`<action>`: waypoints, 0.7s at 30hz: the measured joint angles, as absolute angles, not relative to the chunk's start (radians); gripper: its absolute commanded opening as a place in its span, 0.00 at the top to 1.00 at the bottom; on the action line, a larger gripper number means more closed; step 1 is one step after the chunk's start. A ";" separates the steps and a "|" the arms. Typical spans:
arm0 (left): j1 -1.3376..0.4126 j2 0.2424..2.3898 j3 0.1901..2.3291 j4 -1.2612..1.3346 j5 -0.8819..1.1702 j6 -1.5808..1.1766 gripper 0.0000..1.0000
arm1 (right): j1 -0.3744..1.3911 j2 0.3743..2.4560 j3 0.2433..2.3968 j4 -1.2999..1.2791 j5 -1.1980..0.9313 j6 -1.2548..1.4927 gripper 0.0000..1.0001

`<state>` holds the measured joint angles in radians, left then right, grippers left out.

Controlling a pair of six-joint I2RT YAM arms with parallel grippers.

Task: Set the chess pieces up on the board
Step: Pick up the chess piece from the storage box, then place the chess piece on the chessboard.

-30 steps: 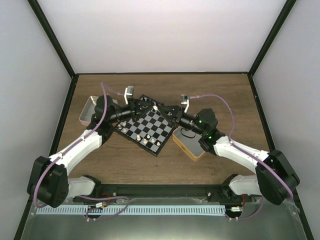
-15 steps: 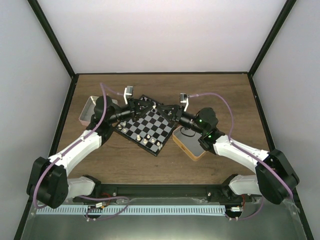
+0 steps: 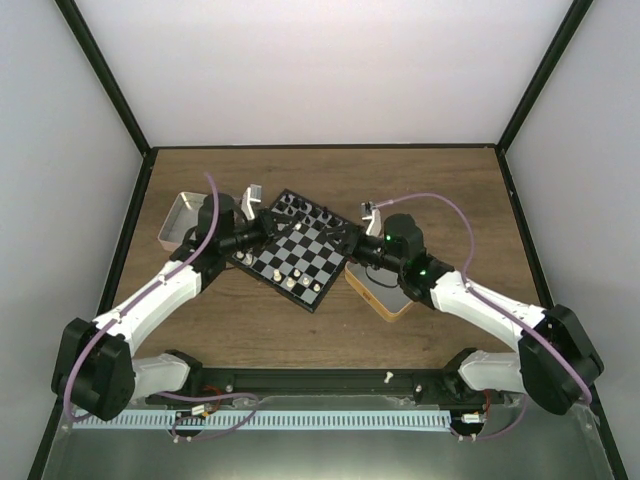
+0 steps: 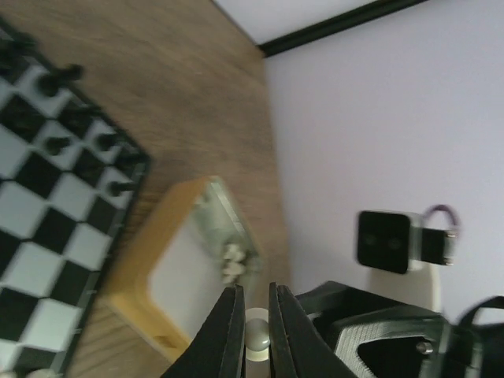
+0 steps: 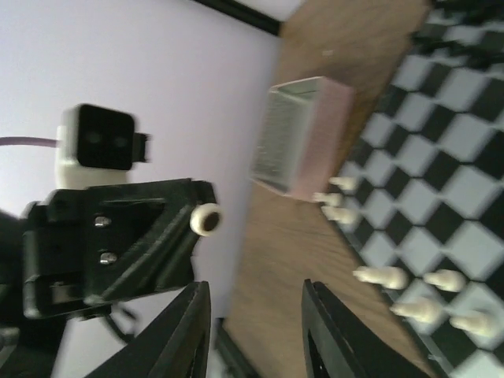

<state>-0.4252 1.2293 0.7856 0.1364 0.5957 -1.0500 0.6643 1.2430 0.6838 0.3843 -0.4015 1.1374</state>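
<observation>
Wood table (image 3: 440, 190): left gripper (image 4: 255, 295) pinches a cream chess piece (image 4: 256, 332) above the board (image 3: 310, 255); right gripper (image 5: 256, 287) parted, empty.

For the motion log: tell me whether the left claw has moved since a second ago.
Yes: left claw came down a little, still above the board.
</observation>
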 measured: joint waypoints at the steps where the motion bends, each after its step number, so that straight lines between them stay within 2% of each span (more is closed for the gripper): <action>1: -0.425 1.229 0.786 0.100 0.572 -1.016 0.96 | 0.664 1.238 0.688 0.326 -0.379 1.104 0.62; 9: -0.426 1.228 0.788 -0.129 0.405 -0.796 0.96 | 0.664 1.156 0.693 -0.010 -0.184 0.907 0.56; 21: -0.467 1.298 0.818 -0.363 0.160 -0.593 0.96 | 0.664 1.140 0.706 -0.189 -0.062 0.815 0.55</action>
<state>-0.4667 1.2976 0.8177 -0.3630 0.1604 -0.5926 0.6643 1.1397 0.7059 -0.1894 -0.0616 0.8154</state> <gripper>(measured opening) 0.073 0.451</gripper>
